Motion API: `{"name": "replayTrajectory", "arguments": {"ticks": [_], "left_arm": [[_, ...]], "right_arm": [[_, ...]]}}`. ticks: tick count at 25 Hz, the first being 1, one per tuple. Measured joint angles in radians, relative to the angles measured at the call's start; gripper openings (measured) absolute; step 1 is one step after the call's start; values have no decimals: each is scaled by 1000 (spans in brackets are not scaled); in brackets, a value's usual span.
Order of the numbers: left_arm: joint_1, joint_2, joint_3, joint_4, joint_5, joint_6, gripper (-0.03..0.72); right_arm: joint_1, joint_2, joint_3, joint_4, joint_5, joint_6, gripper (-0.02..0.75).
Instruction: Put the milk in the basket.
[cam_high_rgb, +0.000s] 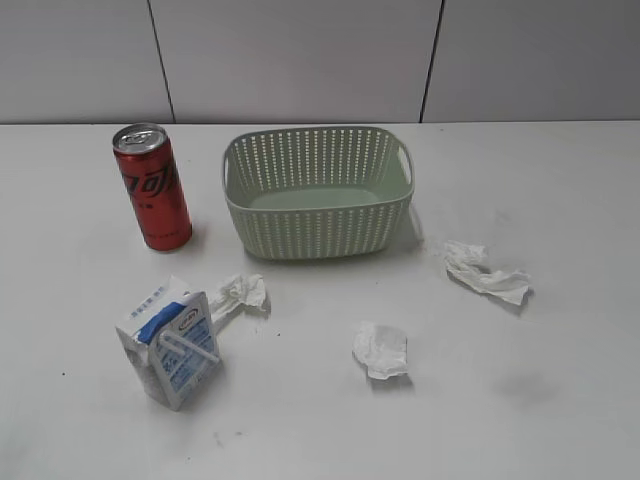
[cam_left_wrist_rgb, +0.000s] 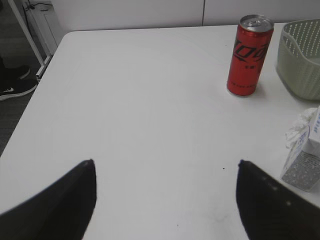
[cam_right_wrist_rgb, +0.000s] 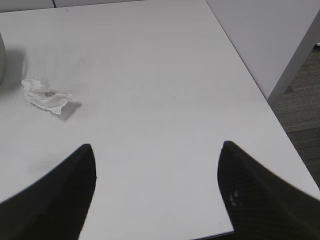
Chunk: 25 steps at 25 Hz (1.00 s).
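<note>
The milk (cam_high_rgb: 170, 342) is a small white carton with blue print and a straw on its side, standing at the front left of the white table; its edge shows at the right of the left wrist view (cam_left_wrist_rgb: 305, 162). The pale green basket (cam_high_rgb: 318, 228) stands behind it, empty, and its corner shows in the left wrist view (cam_left_wrist_rgb: 300, 57). My left gripper (cam_left_wrist_rgb: 164, 162) is open over bare table, left of the milk. My right gripper (cam_right_wrist_rgb: 156, 146) is open over the table's right part. Neither gripper shows in the exterior view.
A red soda can (cam_high_rgb: 152, 187) stands left of the basket, also in the left wrist view (cam_left_wrist_rgb: 249, 55). Crumpled tissues (cam_high_rgb: 485, 272) lie beside the milk (cam_high_rgb: 243, 292), at front centre (cam_high_rgb: 380, 350) and right of the basket. The table's right edge (cam_right_wrist_rgb: 260, 95) is near my right gripper.
</note>
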<state>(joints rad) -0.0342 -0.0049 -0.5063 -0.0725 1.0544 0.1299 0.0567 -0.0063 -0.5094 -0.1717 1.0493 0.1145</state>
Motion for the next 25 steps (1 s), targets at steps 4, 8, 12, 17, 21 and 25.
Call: {"name": "replayTrajectory", "arguments": {"ticks": [4,8,12,17,21,25], "left_arm": [[0,0,0,0,0,0,652],[0,0,0,0,0,0,649],[0,2,0,0,0,1,640],[0,107,-12,-34,-24,2,615],[0,300,-53,-90,-132,1,611],[-29,525,-97,-176,-207,43,612]], "right_arm": [[0,0,0,0,0,0,586],[0,0,0,0,0,0,586],[0,0,0,0,0,0,586],[0,0,0,0,0,0,586],[0,0,0,0,0,0,587],[0,0,0,0,0,0,587]]}}
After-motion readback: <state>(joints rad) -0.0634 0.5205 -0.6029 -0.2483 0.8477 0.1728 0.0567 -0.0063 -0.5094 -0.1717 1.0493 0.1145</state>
